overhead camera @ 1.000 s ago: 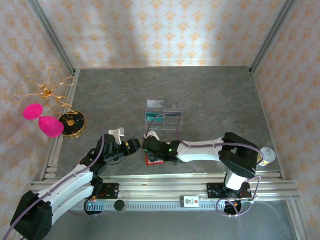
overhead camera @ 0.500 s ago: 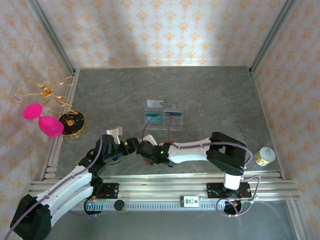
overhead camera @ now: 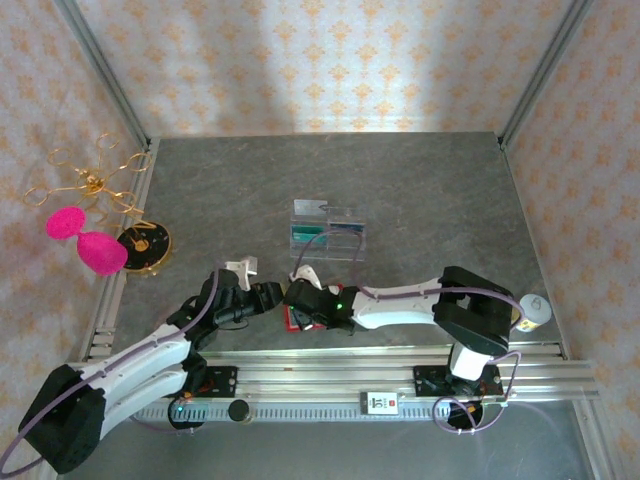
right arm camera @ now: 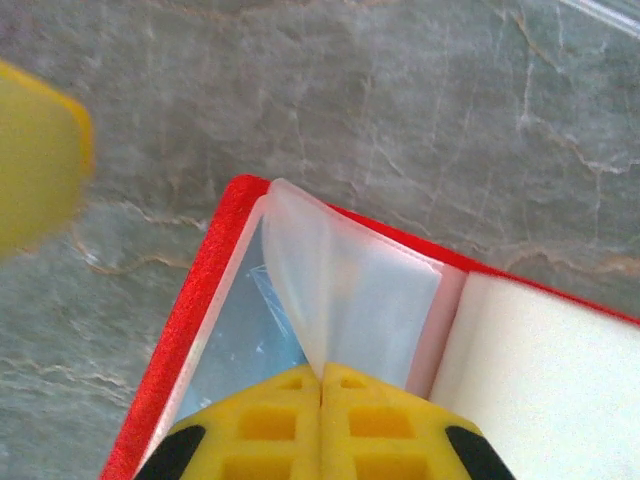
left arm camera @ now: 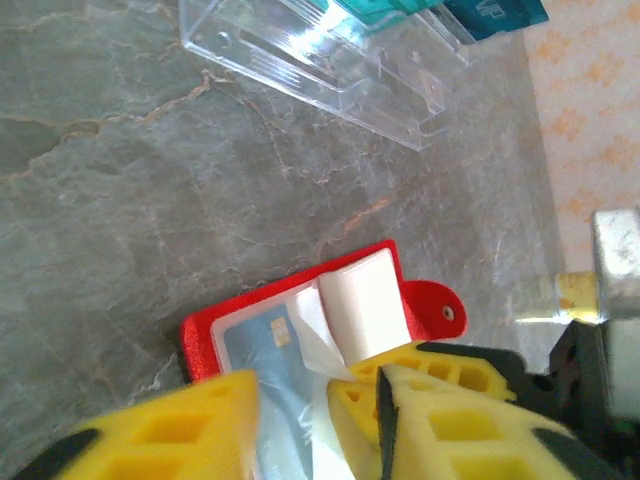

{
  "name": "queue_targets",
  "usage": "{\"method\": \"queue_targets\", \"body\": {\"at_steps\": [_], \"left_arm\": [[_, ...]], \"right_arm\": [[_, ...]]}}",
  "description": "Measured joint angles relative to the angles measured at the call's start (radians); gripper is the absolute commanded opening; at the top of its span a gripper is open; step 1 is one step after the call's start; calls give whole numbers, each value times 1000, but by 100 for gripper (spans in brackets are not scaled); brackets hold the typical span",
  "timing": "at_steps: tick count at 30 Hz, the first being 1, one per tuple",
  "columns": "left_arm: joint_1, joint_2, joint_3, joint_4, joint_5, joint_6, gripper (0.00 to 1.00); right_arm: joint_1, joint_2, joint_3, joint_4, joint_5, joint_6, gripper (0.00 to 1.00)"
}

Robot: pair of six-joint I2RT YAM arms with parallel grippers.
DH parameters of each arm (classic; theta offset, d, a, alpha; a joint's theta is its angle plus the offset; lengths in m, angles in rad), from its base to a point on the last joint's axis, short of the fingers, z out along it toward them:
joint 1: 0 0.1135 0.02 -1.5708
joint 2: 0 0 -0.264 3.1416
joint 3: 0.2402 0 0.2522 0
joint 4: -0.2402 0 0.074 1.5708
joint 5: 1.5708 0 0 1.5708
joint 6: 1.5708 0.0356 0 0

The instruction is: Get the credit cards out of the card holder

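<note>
**Holder open at near edge, sleeve pinched**

Top external: the card holder (overhead camera: 291, 320) lies open on the table (overhead camera: 430, 190) close to its near edge, mostly hidden under the gripper tips. The left gripper (overhead camera: 272, 296) and right gripper (overhead camera: 293, 303) meet over it, almost touching. A clear tray (overhead camera: 328, 232) sits farther back with a teal card (overhead camera: 308, 238) in it.

Left wrist: the left fingers (left arm camera: 180, 430) are spread apart over the holder's near end. A pale-blue card (left arm camera: 262, 345) sits in the holder. In the tray beyond, a dark-blue card (left arm camera: 495, 15) stands beside the teal one.

Right wrist: the right fingers (right arm camera: 270, 430) are pressed together, pinching a translucent plastic sleeve (right arm camera: 340, 290) that arches up off the holder. The pale-blue card shows beneath it.
</note>
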Motion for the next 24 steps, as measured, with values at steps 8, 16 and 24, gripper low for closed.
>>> {"method": "queue_targets", "body": {"at_steps": [8,16,24], "left_arm": [[-52,103,0,80,10,-14,6],[-91,221,1,95,11,-13,13],[-173,302,82,116,17,-16,28]], "right_arm": [[-3,-18,-31,61,-32,42,2],[-3,-129,-112,115,-17,80,38],[-8,-352,-183,117,104,127,37]]}}
